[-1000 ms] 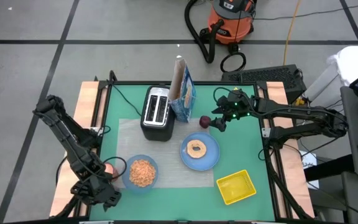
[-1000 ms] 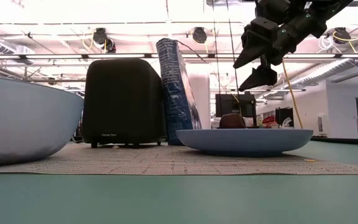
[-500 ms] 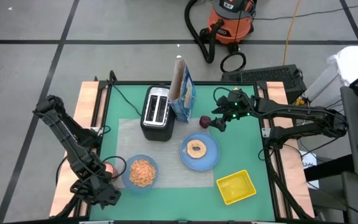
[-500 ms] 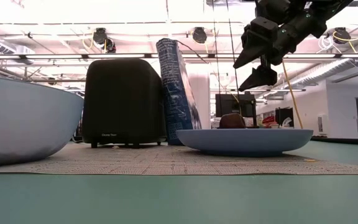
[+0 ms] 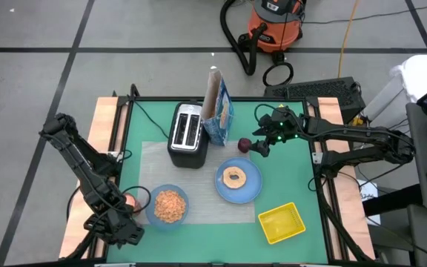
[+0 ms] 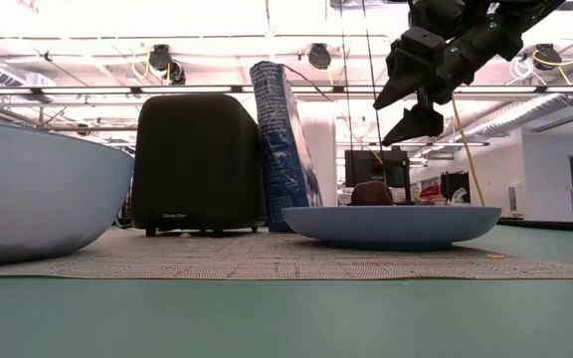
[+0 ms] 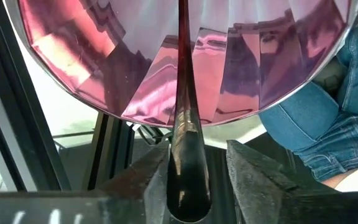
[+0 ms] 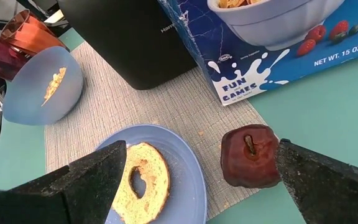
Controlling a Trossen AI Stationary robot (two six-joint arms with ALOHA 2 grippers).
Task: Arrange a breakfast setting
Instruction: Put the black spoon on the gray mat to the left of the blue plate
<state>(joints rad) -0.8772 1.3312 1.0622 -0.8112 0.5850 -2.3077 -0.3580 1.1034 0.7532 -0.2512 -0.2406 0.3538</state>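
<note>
My left gripper is at the table's near left corner. A metal spoon runs between its open fingers, up against a shiny copper-pink cup. My right gripper hangs open above the dark red fruit. The fruit sits stem up at the grey mat's far right corner, beside the blue cereal box. A browned bagel lies on the light-blue plate. The light-blue bowl holds cereal. My left gripper has the end of the spoon's handle between its two fingers, which point along the handle. A thin dark gap shows on one side. Whether the other finger touches the handle, I cannot tell.
A black-and-silver toaster stands on the mat's far edge beside the cereal box. A yellow square tray lies at the near right. A person in jeans is beyond the table's near side.
</note>
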